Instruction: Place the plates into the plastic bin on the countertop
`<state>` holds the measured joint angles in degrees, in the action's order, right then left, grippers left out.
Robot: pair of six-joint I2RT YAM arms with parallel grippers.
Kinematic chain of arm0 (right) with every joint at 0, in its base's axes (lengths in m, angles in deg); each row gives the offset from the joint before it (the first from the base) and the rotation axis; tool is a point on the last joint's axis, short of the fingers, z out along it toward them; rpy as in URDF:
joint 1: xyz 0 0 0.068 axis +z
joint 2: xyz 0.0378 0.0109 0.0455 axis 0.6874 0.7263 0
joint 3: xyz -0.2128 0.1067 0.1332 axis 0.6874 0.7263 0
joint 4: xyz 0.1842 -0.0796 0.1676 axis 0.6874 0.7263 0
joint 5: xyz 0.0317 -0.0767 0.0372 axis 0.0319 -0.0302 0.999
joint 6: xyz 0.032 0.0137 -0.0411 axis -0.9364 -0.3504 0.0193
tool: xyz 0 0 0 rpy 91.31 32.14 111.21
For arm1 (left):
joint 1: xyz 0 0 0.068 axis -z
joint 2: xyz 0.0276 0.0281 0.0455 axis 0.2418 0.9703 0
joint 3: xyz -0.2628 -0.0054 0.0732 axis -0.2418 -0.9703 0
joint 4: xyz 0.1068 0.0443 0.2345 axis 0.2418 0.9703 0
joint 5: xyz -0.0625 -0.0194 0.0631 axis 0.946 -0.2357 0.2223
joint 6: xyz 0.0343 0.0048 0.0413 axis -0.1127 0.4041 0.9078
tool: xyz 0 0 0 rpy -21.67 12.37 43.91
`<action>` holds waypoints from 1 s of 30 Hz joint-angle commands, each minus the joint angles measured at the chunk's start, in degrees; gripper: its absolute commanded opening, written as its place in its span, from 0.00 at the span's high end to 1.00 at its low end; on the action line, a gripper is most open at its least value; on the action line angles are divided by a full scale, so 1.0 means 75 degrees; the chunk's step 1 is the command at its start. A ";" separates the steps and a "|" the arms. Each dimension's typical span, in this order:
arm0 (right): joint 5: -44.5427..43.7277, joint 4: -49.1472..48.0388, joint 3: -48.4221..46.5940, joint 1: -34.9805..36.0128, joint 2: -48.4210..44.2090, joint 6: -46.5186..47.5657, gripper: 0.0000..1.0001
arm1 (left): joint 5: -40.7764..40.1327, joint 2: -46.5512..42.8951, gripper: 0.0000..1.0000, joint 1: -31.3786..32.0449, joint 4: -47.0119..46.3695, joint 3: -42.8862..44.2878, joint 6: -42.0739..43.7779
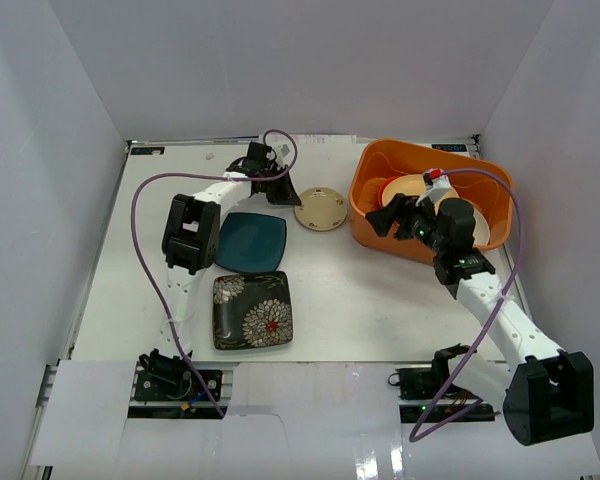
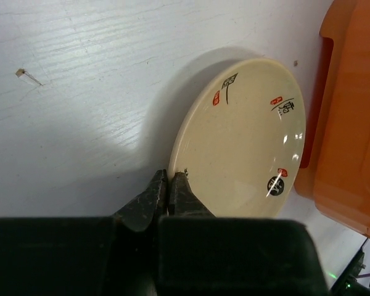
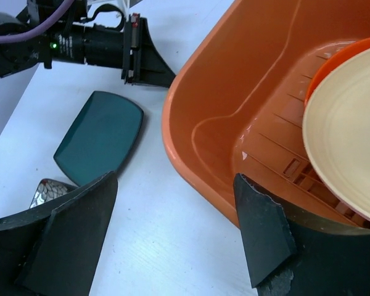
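The small tan round plate lies on the white tabletop, just beside the orange plastic bin. The left hand is closed to a narrow pinch on the plate's rim, on the side away from the bin, so the plate sits between hand and bin. The bin's wall must probably be cleared first. The right hand hangs wide and empty astride that wall, possibly in the way. A dark teal square plate lies close to the tan one.

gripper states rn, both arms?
Left gripper: closed, pinching the tan plate at its rim.
Right gripper: open, holding nothing, over the bin wall.
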<state>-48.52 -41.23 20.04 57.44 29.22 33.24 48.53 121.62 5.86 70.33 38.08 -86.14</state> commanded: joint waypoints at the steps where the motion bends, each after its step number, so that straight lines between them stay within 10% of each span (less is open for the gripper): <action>1: 0.0442 -0.0174 -0.0490 0.0262 0.0078 0.0436 0.18 | -0.0781 -0.1002 1.00 0.0036 -0.0099 -0.0231 0.0088; 13: -0.0306 0.0390 -0.2084 0.1423 0.1061 0.1269 0.07 | -0.2340 -0.6218 1.00 -0.0034 -0.1811 -0.4645 -0.1424; 22: 0.0944 -0.0218 -0.2695 0.1869 0.2175 0.0509 0.00 | -0.1592 -0.8434 1.00 0.0083 -0.1893 -0.6138 -0.1202; 27: 0.0948 -0.0911 -0.2367 0.1881 0.2434 -0.0406 0.13 | -0.1054 -0.8576 1.00 0.0106 -0.1799 -0.6115 -0.1131; 30: 0.0806 -0.1016 -0.2215 0.1881 0.2481 -0.0570 0.40 | -0.0748 -0.8740 1.00 0.0095 -0.1870 -0.6127 -0.1096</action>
<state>-42.90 -44.03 2.27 71.63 47.75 32.59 38.59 59.46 6.43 58.09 -8.36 -94.84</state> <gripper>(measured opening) 0.654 0.077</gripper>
